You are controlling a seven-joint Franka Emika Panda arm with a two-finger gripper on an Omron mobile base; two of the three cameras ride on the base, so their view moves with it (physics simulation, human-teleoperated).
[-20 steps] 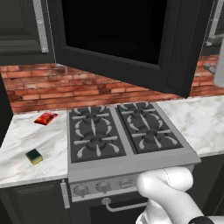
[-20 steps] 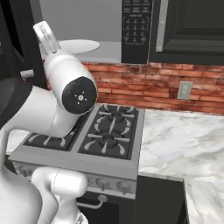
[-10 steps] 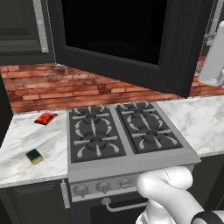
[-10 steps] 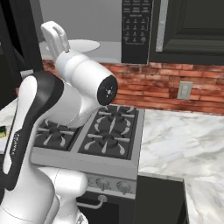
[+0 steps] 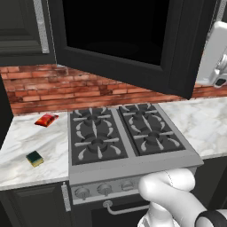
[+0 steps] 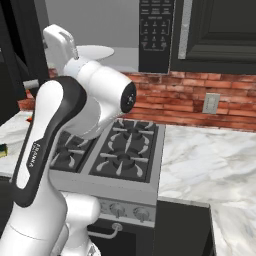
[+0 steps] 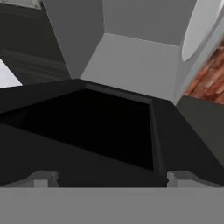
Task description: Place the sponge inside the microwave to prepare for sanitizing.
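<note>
Sponge (image 5: 34, 158): we find it on the marble counter left of the stove (image 5: 124, 139), nearer the front edge than the red packet (image 5: 46, 119), untouched.

Microwave (image 6: 100, 30): above the stove, door (image 5: 128, 42) swung open, white plate (image 6: 92, 51) inside.

Gripper (image 7: 112, 177): fingers spread wide, nothing between them, raised beside the open door.

Risk, as we judge it: swinging down toward the sponge, the arm could clip the open door or nudge the packet.

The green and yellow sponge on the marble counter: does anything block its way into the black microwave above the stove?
Nothing visible does. The green and yellow sponge lies apart from the flat red packet, and the black microwave has its door swung open.
</note>
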